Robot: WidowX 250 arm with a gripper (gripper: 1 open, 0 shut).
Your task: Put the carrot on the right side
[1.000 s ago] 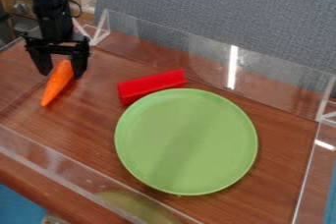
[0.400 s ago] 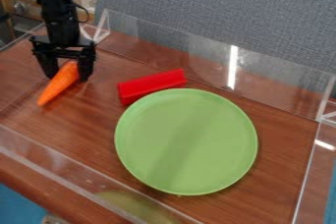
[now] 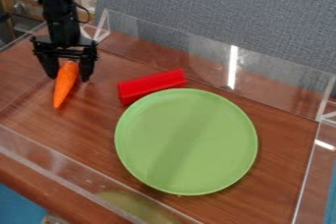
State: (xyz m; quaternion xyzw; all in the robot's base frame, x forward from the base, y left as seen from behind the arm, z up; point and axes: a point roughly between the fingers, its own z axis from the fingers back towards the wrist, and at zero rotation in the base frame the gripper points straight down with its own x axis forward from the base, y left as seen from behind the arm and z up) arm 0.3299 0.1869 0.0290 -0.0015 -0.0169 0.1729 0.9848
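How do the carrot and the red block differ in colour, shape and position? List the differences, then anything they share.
The carrot is orange and tapers to a point; the red block is red and rectangular. The carrot lies far left under the open end effector; the red block sits beside the green plate, nothing above it. Both rest on the wooden table.

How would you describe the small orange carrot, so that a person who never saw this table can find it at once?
Start at the large round green plate on the brown wooden table, then look to the far left. The small orange tapered toy carrot lies there under the open black gripper. Unlike the red rectangular block beside the plate, it narrows to a point.
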